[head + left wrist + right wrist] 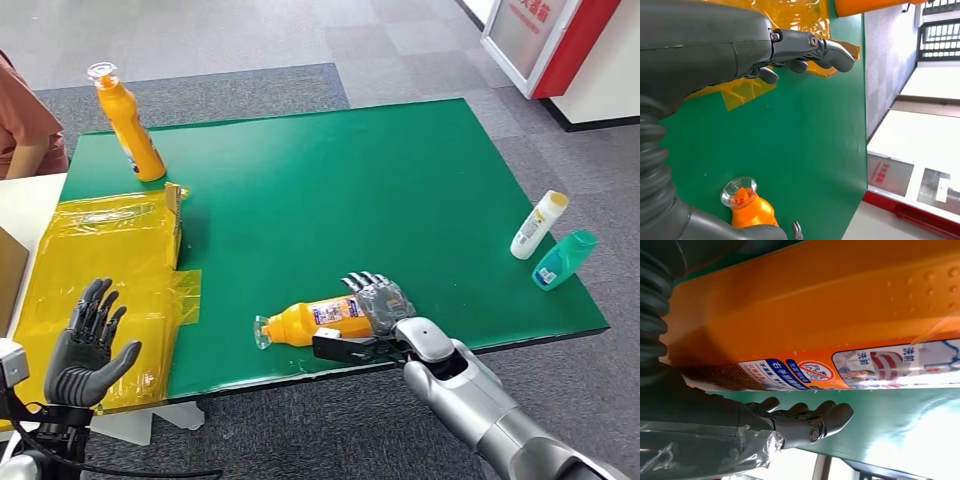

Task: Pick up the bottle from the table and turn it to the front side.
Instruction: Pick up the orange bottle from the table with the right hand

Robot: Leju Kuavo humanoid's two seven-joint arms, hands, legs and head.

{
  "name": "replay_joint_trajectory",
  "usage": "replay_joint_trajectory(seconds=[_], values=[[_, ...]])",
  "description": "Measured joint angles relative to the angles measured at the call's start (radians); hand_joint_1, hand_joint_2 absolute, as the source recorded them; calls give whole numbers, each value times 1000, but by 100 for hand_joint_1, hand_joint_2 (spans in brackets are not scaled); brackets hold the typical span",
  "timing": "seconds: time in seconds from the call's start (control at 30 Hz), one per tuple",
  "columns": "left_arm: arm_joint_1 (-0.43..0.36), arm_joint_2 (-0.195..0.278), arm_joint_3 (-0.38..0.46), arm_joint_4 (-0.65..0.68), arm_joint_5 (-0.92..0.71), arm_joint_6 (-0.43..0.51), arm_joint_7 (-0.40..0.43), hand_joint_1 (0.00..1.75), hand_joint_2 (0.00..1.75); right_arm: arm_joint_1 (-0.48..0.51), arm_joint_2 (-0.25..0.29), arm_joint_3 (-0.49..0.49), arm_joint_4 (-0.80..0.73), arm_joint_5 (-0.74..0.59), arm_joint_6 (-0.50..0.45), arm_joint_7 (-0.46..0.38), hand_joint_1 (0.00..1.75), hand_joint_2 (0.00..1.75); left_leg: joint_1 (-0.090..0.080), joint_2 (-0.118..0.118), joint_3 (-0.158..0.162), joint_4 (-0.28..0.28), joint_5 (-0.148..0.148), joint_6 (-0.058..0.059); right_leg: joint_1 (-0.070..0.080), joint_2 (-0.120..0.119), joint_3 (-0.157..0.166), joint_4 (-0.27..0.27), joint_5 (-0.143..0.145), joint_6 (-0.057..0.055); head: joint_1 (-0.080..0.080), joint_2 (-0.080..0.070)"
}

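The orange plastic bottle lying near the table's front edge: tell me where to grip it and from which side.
Grip the orange plastic bottle around its wide labelled body, away from the narrow neck and clear cap. It lies on its side along the front edge of the green table mat, so come from the base end and close across its width. The right robot hand is already placed there.

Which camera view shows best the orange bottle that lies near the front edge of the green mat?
The head view: it shows the whole lying orange bottle, clear cap to base, with the right hand around its base. The right wrist view gives only a close stretch of its side and label. The left wrist view shows just its cap and shoulder.
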Motion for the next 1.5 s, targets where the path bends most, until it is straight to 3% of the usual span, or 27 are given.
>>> replay_joint_trajectory(seconds=[0.07, 0.9, 0.97, 1.23, 1.5], values=[[0, 0, -3, 0, 2, 0, 0, 0, 175, -7, 6, 3, 13, -1, 1, 0, 175, 175, 0, 0, 0, 0, 0, 0, 0, 0, 0, 0, 0, 0, 0, 0], [1, 0, -21, 0, 3, 0, -4, 0, 175, -20, 17, 15, 51, -29, -18, -15, 175, 175, 0, 0, 0, 0, 1, 0, 0, 0, 0, 0, 1, 1, 0, 0], [1, 0, -22, 0, 3, 0, -5, 0, 175, -18, 21, 3, 50, -102, -24, -51, 175, 175, 0, 0, 0, 0, 1, 0, 0, 0, 0, 0, 1, 0, 0, 0], [2, 4, -46, 15, -22, 32, -60, 0, 175, 64, 76, -134, -42, -647, -27, -270, 175, 175, 0, 0, -1, 0, 1, 0, 0, 1, -1, 0, 1, 0, 0, 0], [-11, 11, -76, 29, -40, 65, -70, 0, 175, 94, 117, -235, -111, -857, -33, -319, 175, 175, 0, 0, -2, 0, 1, 0, 0, 1, -2, 0, 1, 1, 0, 0]])
